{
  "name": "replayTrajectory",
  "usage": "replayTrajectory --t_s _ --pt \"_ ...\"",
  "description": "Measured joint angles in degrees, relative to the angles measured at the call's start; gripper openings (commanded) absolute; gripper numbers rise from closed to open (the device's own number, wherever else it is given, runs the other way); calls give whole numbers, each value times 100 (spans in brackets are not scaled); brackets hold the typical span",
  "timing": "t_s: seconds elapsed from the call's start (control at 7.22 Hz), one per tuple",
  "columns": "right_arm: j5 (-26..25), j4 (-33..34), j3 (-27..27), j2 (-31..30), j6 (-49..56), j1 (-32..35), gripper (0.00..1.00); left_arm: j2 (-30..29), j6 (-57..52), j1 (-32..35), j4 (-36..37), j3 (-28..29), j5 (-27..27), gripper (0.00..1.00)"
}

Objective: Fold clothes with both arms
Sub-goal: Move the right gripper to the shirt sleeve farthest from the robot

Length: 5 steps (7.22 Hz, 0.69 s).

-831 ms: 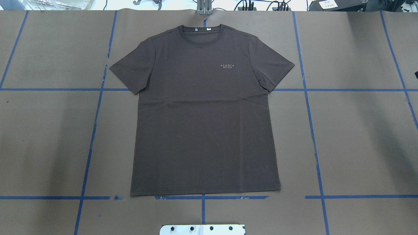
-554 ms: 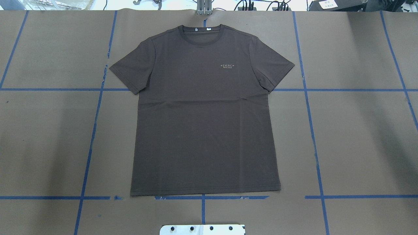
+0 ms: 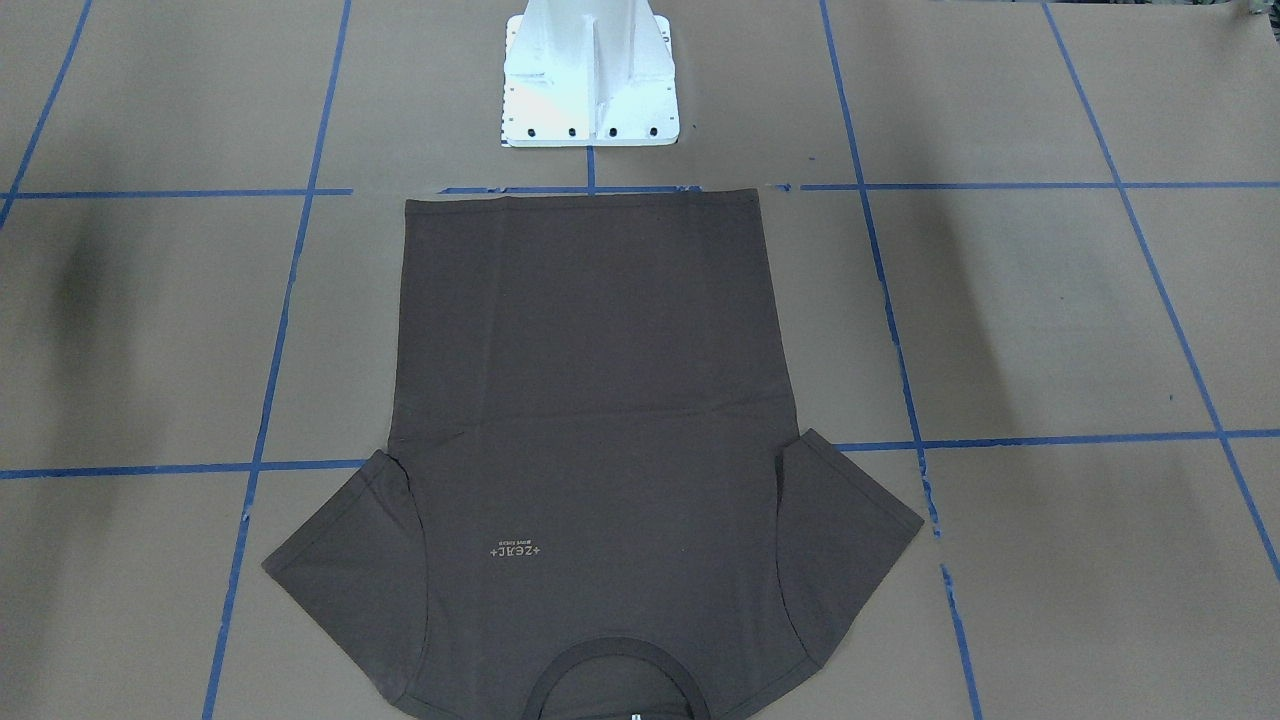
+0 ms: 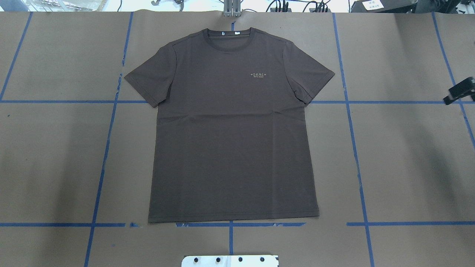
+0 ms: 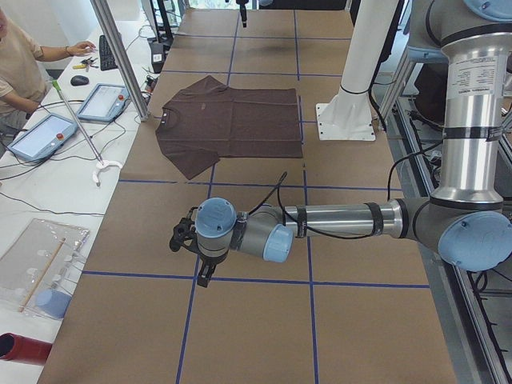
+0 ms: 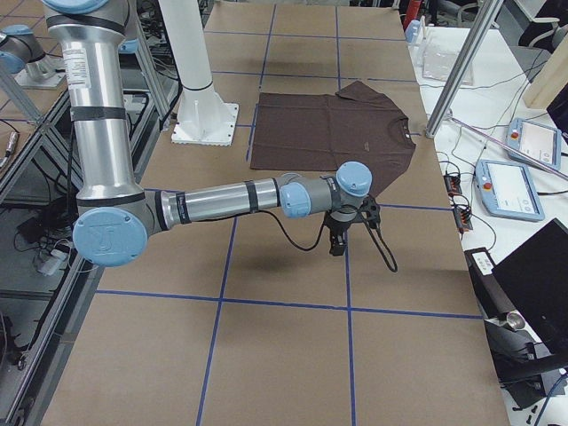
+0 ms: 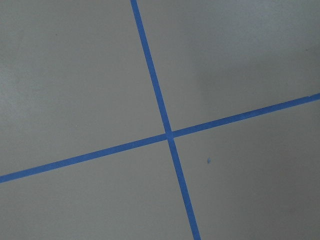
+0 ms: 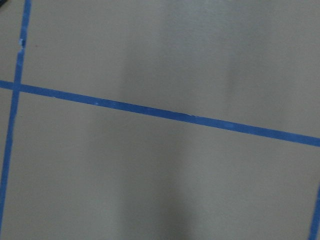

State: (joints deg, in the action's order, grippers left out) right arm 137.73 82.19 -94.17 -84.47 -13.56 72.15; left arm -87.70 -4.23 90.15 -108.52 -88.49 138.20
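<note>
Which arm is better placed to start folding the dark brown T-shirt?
Probably right: the right tool is inside the overhead view, level with a sleeve of the dark brown T-shirt; the left tool lies outside it.

The left arm [image 5: 336,220] has its upper link upright and its forearm stretched out level. Its wrist is bent so that the left gripper [image 5: 205,272] points straight down; whether its jaws are apart cannot be told. The right arm [image 6: 222,200] mirrors this pose, the right gripper [image 6: 337,245] also hanging downward. From overhead only a black edge of it shows, too little to judge its jaws.
</note>
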Motion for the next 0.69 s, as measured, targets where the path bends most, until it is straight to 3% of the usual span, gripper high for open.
replayTrajectory --t_s 0.42,0.69 --pt "-479 -2019 920 1010 -2243 -1075 100 37 -2 -19 -341 7 169 100" --pt "-1430 -2370 1661 1980 -3665 -1629 89 38 14 -32 -504 20 211 100"
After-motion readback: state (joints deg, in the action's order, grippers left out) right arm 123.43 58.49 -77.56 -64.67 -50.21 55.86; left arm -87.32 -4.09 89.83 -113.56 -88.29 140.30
